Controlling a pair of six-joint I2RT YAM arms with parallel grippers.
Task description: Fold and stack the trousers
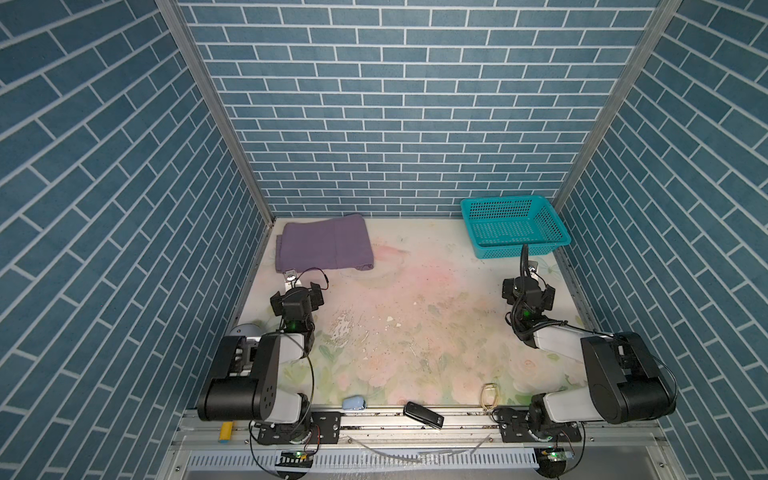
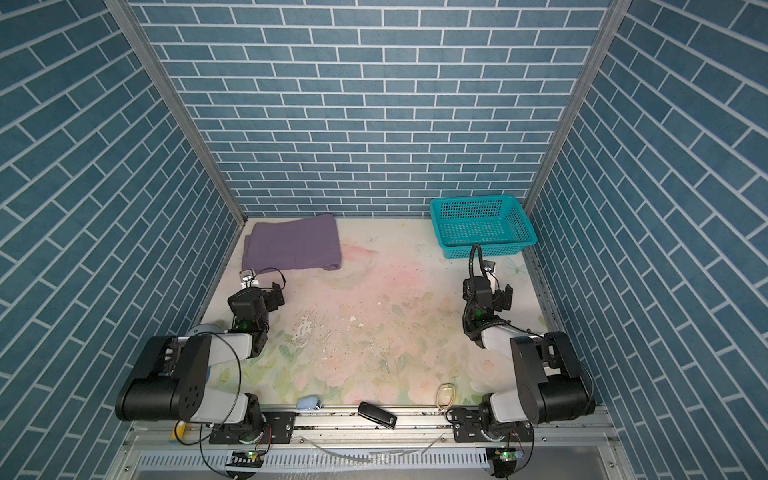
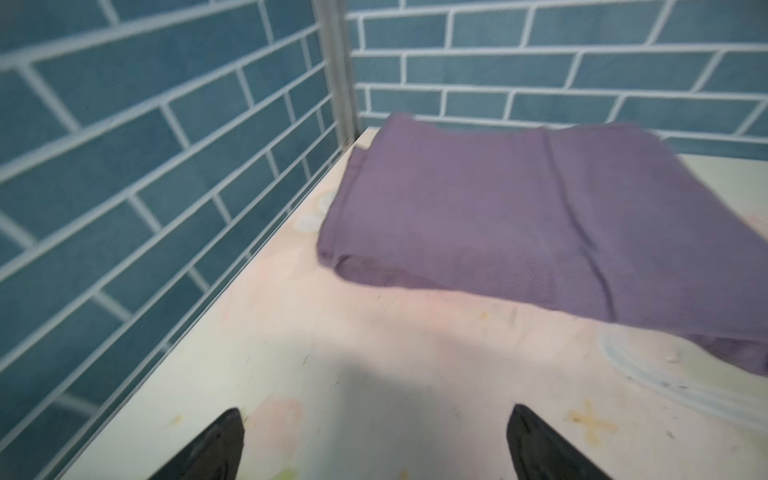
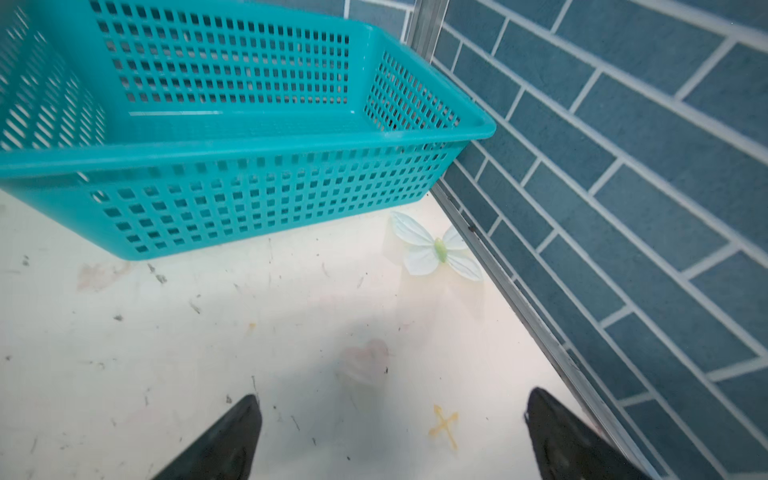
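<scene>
The trousers [image 1: 324, 245] lie folded into a flat purple rectangle in the far left corner of the table [image 1: 415, 316], not in any container. Just short of them is the left gripper [image 3: 376, 415], its jaws spread wide with nothing between them. Further right, the right gripper [image 4: 392, 399] has its jaws equally wide, gripping nothing (a printed butterfly [image 4: 436, 249] lies just beyond). The teal basket [image 1: 519, 249] stands in the far right corner. Only its mesh floor shows inside, as far as its near wall allows.
</scene>
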